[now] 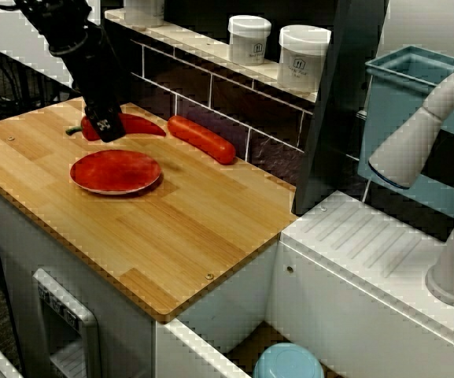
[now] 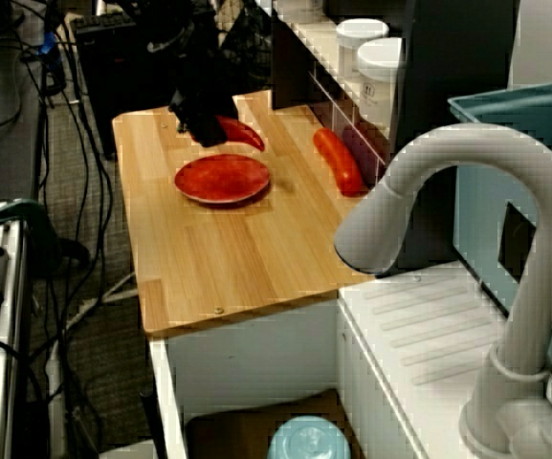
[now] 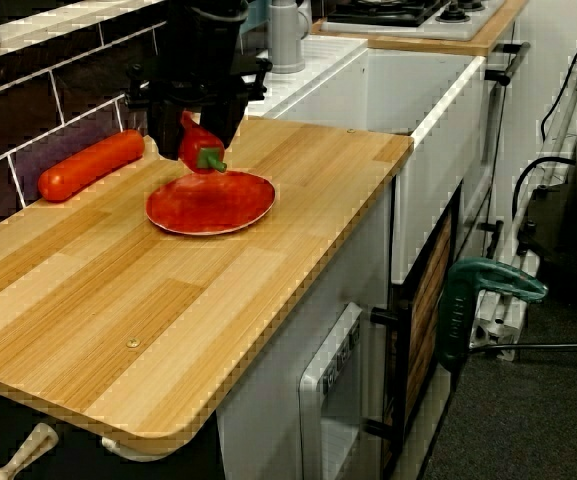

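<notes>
The black gripper's (image 1: 105,126) jaws are clamped on the stalk end of a curved red pepper (image 1: 142,124), in the air above a round red plate (image 1: 115,173) on the pale wooden countertop (image 1: 179,236). A long orange-red sausage-shaped piece (image 1: 203,139) lies nearby against the dark tiled wall (image 1: 211,94).

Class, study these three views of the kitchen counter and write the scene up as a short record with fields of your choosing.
Arm: black gripper, over the wooden counter
Grip: shut on the red pepper, green stem sticking out beside it
Lifted or resting: lifted
Nearest: red plate, bare, just below the pepper
Along the tiled wall: long red sausage-shaped item
Shelf: three white jars
Side: white tap
</notes>
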Controlling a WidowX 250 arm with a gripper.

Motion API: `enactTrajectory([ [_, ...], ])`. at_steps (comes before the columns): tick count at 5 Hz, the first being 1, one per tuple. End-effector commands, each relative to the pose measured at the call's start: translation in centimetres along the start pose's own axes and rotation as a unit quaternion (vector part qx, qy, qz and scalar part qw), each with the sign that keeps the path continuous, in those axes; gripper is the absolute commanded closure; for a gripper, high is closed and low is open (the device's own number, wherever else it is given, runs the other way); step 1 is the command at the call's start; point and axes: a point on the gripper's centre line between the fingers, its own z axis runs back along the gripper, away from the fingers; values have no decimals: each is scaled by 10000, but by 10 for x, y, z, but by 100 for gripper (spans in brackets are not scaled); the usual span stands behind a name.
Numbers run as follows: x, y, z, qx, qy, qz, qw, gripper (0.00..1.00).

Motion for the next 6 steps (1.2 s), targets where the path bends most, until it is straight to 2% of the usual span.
enactTrajectory([
  [1, -11, -6, -22, 152, 351, -254, 9989, 100],
  [2, -17, -5, -27, 74, 463, -240, 9986, 100],
  [3, -18, -4, -27, 48, 550, -203, 9983, 0],
  [6, -14, 4, -13, -35, 509, -1, 9987, 0],
])
